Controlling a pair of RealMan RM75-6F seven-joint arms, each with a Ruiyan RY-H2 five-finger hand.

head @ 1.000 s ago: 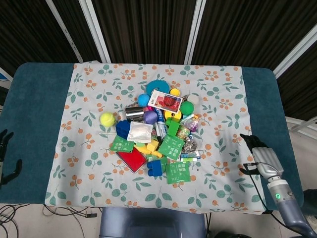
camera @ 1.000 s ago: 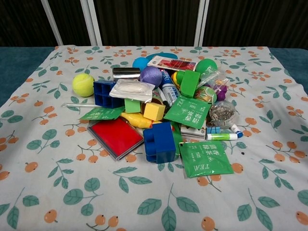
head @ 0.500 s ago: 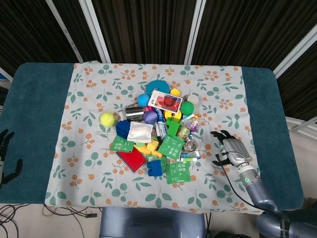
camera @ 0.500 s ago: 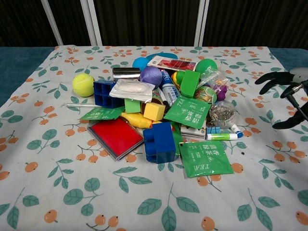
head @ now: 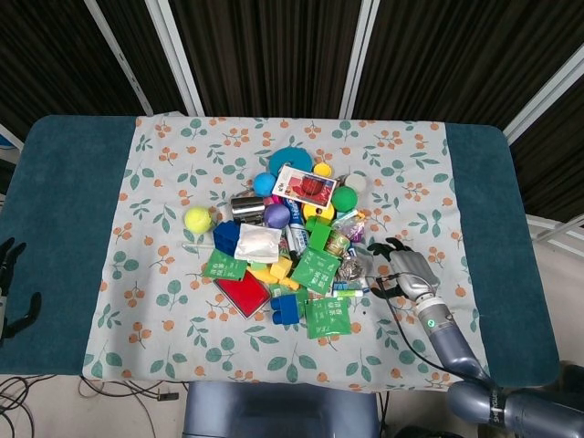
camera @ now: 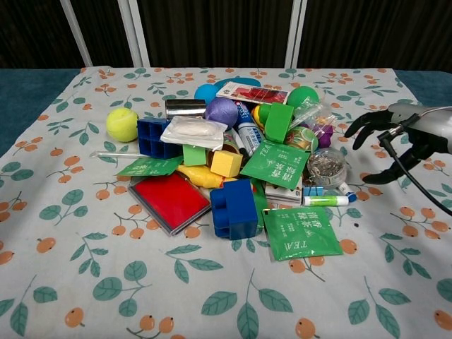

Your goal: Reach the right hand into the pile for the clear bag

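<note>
My right hand [head: 401,271] [camera: 402,138] hovers just right of the pile, fingers [camera: 359,127] spread and holding nothing; the clear bag [head: 258,243] [camera: 193,131] lies on the pile's right side, by the green ball, not far from my hand; left hand [head: 11,283] sits open at the counter's [head: 64,210] far edge.

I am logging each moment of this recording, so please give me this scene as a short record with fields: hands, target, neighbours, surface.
right hand: open, fingers spread, beside the pile's right edge, touching nothing
left hand: at the table's far left edge, holding nothing
target: clear bag with colourful contents, on the pile's right side
neighbours: green ball, green tea packet
surface: floral cloth
</note>
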